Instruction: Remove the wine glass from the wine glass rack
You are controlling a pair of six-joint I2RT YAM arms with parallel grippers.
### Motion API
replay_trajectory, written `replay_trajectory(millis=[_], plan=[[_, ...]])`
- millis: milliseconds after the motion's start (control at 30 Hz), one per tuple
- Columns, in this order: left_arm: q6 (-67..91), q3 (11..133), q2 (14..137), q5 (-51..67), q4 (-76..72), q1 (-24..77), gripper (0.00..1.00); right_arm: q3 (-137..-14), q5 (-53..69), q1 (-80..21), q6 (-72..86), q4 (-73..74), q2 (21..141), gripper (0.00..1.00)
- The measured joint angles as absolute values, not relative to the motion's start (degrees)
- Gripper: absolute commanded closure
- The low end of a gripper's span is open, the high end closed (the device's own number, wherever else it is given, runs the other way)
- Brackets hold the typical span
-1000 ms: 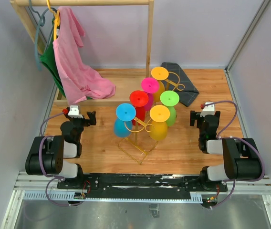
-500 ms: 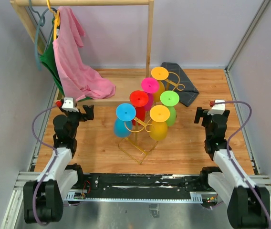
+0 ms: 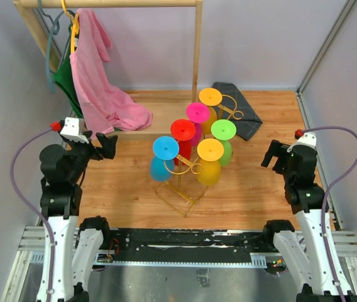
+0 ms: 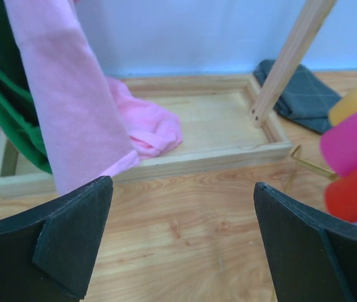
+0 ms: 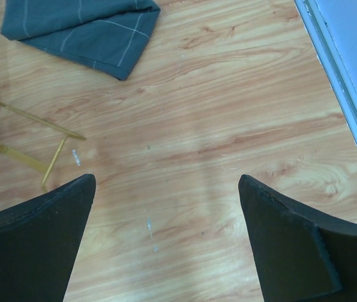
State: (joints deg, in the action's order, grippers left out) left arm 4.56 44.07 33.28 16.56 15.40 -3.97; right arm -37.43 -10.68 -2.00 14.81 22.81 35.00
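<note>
The gold-yellow thin-wire wine glass rack (image 3: 181,194) stands mid-frame on the wooden tabletop (image 3: 247,189), with coloured plastic glasses hanging bowl-down and the blue wine glass (image 3: 165,148) on its left side. The left arm (image 3: 62,167) and right arm (image 3: 301,173) sit well apart from it, jaws wide and empty. It is probably best to grip the blue bowl from the left and slide its stem out along the hook, so the light rack does not tip.

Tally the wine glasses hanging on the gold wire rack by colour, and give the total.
Blue glass: 1
Red glass: 1
Pink glass: 1
Green glass: 1
Orange-yellow glasses: 2
Total: 6
</note>
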Motion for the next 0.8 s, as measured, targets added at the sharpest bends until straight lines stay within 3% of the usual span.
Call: replay_trajectory(millis=[200, 367, 567, 800], plan=[[2.7, 59.5, 30.4, 20.1, 29.3, -3.9, 0.01, -48.5, -8.9, -2.0, 17.6, 34.4, 35.9, 0.02], [1.4, 75.9, 35.4, 26.0, 36.6, -3.9, 0.01, -61.9, -7.7, -2.0, 19.6, 43.6, 40.7, 0.02], [5.4, 100.4, 56.6, 35.4, 36.1, -3.9, 0.0, -80.0, -4.3, -2.0, 21.4, 51.5, 52.8, 0.02], [12.8, 120.5, 84.7, 41.4, 38.5, 4.2, 0.01, -84.1, 0.3, -2.0, 25.3, 59.2, 56.0, 0.02]])
